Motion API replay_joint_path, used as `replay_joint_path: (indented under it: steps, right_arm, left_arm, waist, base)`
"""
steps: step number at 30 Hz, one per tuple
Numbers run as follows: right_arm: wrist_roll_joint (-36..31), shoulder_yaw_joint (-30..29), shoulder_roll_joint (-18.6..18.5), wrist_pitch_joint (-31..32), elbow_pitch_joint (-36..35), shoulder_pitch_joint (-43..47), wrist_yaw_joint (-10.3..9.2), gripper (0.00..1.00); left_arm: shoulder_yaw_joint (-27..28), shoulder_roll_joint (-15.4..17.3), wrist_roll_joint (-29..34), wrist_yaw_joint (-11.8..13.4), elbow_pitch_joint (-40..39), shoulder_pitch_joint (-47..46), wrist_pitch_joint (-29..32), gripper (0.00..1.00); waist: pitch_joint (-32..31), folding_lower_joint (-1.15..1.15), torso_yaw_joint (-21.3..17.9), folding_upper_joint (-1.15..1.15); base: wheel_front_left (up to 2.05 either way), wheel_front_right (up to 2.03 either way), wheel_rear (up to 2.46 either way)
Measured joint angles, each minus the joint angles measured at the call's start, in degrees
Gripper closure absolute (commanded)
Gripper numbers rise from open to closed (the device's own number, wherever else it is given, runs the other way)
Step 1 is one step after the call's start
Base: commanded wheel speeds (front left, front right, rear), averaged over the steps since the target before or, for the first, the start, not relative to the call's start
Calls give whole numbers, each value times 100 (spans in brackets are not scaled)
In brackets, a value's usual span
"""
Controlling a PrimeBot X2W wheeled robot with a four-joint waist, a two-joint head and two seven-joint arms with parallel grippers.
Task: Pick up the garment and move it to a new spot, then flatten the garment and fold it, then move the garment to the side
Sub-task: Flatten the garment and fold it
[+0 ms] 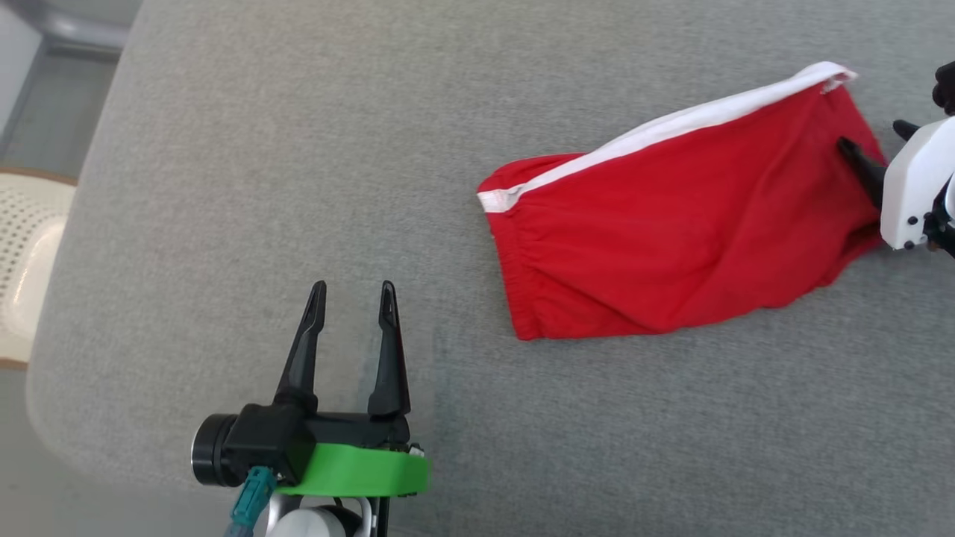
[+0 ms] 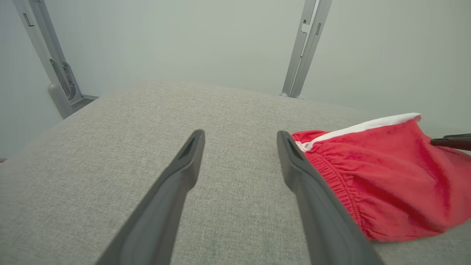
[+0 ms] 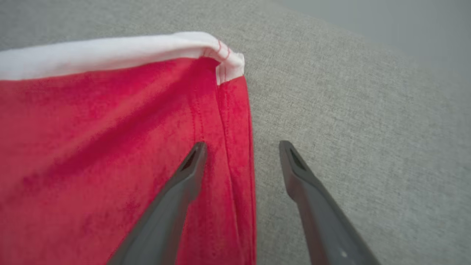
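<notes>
Left wrist view: grey cushion (image 2: 110, 147), pale wall (image 2: 184, 36), red garment (image 2: 386, 176) (left gripper (image 2: 239, 134), right gripper (image 3: 239, 145) spread)

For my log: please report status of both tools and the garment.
Left tool open, off the garment. Right tool open, astride its side hem. Garment lies on grey cushion.

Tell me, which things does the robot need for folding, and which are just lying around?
For the job: red shorts, left pincer, right pincer, grey cushion underneath.
Just lying around: white perforated object at the left edge, metal posts behind.
</notes>
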Motion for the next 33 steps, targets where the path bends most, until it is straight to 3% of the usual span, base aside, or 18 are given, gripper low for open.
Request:
replay_joint_path:
  steps: [7, 8, 9, 10, 16, 24, 29, 33]
  right_arm:
    - [-131, -212, 223, 335, 314, 13, -3, 0]
    - [-80, -226, 231, 381, 299, 20, -10, 8]
    - [-70, -229, 232, 383, 264, 47, -19, 75]
    - [-42, -255, 245, 383, 235, 82, -23, 100]
    - [430, -702, 511, 248, 224, 469, 8, 100]
    - [1187, -1250, 889, -38, 145, 1340, 14, 100]
    - [1421, -1564, 824, -140, 319, 1798, 13, 100]
    - [1532, -1896, 516, -140, 389, 1871, 3, 100]
  left_arm:
    - [-80, -8, -145, 79, -29, 7, 0, 0]
    - [-81, -9, -159, 100, -20, 3, 0, 0]
    - [-71, -10, -164, 102, -9, 2, 0, 0]
    - [-57, -11, -165, 102, -1, 2, 0, 0]
    - [127, -18, -129, -57, 152, 107, 0, 0]
    - [605, -23, 143, -583, 394, 619, 0, 0]
    - [775, -23, 183, -733, 414, 768, 0, 0]
    - [773, -23, 166, -758, 394, 817, 0, 0]
  waist:
    - [160, 0, 293, 0]
    - [164, 0, 293, 0]
    - [161, 0, 284, 0]
    - [157, 0, 269, 0]
    - [34, 0, 41, 0]
    - [-334, 0, -581, 0]
    - [-653, 0, -974, 0]
    - [-892, 0, -1165, 0]
  base:
    - [0, 0, 0]
    - [0, 0, 0]
    - [0, 0, 0]
    - [0, 0, 0]
    - [0, 0, 0]
    - [0, 0, 0]
    - [0, 0, 0]
    - [0, 0, 0]
